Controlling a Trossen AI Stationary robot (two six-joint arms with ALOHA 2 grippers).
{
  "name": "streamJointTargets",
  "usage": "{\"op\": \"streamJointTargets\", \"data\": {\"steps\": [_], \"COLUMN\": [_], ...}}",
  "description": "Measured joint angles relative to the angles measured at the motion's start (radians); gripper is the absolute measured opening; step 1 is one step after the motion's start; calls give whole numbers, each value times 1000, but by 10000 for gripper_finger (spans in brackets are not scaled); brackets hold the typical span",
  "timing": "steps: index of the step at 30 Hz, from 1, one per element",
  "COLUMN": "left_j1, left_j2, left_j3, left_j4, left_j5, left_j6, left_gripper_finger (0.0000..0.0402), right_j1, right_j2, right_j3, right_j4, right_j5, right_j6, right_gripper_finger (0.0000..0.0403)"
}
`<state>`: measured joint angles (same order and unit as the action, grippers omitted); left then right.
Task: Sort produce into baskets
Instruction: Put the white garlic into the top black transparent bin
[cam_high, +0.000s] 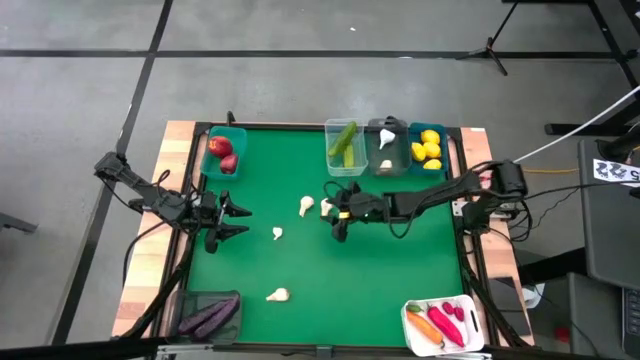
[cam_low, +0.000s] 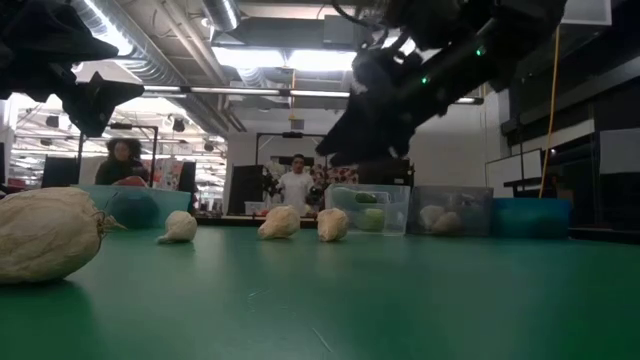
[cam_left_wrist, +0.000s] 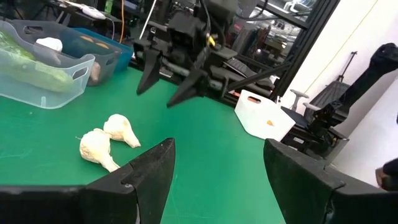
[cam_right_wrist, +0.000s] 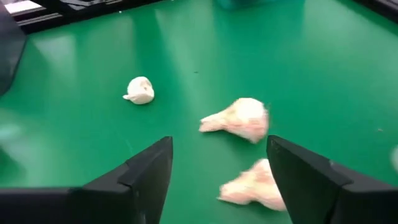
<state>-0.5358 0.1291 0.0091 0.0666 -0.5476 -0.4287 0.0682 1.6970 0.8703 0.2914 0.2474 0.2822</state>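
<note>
The green table (cam_high: 380, 270) carries six baskets around its edges. Along the far edge stand four: a teal basket (cam_high: 212, 160) at the left corner with two red apples (cam_high: 222, 148), then a clear basket (cam_high: 331, 165) with two green cucumbers (cam_high: 345, 142), a dark grey basket (cam_high: 373, 142) with two garlic bulbs (cam_high: 385, 140), and a second teal basket (cam_high: 444, 148) with what look like four yellow lemons (cam_high: 428, 150). At the near left corner sits the other dark grey basket (cam_high: 195, 300), holding dark purple eggplants (cam_high: 208, 318) whose number cannot be told; at the near right corner the white basket (cam_high: 412, 315) holds one orange carrot (cam_high: 424, 324) and about three red-pink peppers (cam_high: 449, 322). Two arms reach over the cloth. The right gripper (cam_high: 337, 222) hangs above the middle of the table, fingers parted and holding nothing, just beside two loose garlic bulbs (cam_right_wrist: 239, 119) lying close together. The left gripper (cam_high: 232, 220) hovers over the left part of the table, fingers likewise spread and empty. Four loose bulbs lie on the cloth in all: that pair, a third bulb (cam_high: 277, 233) between the grippers, and a fourth bulb (cam_high: 277, 295) nearer the front edge. Two people (cam_low: 296, 185) stand in the room beyond.
</note>
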Motion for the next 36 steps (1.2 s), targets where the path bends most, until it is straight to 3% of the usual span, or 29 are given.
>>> {"op": "streamJointTargets", "data": {"steps": [12, 23, 36], "left_j1": [0, 0, 0], "left_j2": [0, 0, 0], "left_j3": [0, 0, 0], "left_j4": [0, 0, 0], "left_j5": [-6, -8, -9], "left_j6": [7, 9, 8], "left_gripper_finger": [240, 240, 240], "right_j1": [11, 10, 2], "right_j2": [111, 218, 275], "right_j3": [0, 0, 0], "right_j4": [14, 130, 128], "right_j5": [245, 279, 336], "right_j6": [107, 163, 196], "right_gripper_finger": [347, 353, 353]}}
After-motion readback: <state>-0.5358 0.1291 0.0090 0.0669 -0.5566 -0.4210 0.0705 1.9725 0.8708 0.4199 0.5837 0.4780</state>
